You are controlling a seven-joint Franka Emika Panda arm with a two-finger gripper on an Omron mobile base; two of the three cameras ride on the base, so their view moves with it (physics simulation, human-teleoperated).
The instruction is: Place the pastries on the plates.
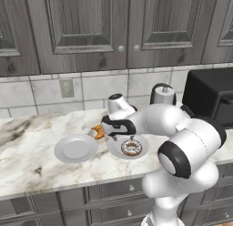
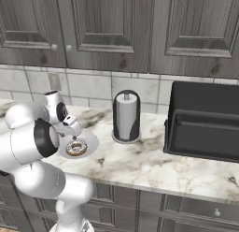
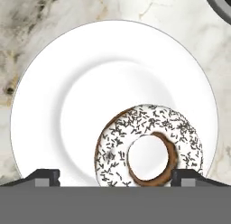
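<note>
- A white-and-grey veined marble counter point(image 1: 27, 152) runs under dark grey panelled wooden cabinets point(image 1: 86, 24), backed by a pale tiled wall with a socket plate point(image 1: 66, 88).
- On the counter lie two round, shallow, light-grey plates, well apart from the wall: the right-hand plate point(image 1: 114, 147) and the left-hand plate point(image 1: 75, 148), close side by side.
- The brown ring donut with white icing and dark sprinkles point(image 1: 131, 148) lies flat on the right-hand plate point(image 3: 67, 96), toward one side of its centre rather than in the middle.
- The small orange-brown curved croissant point(image 1: 98, 131) rests on the marble just behind the gap between the two plates, on neither of them.
- The white arm's two-finger gripper point(image 3: 115, 178) hangs just above the donut point(image 3: 149, 146), its two dark fingertips point(image 3: 43, 177) spread wide, one over the pastry's edge, the other off to its side, pinching nothing.
- Whether the tips touch the plate is hard to judge from the base views.
- A grey upright paper-towel holder point(image 2: 126, 117) and a black boxy oven-like appliance point(image 2: 204, 121) stand farther right.
</note>
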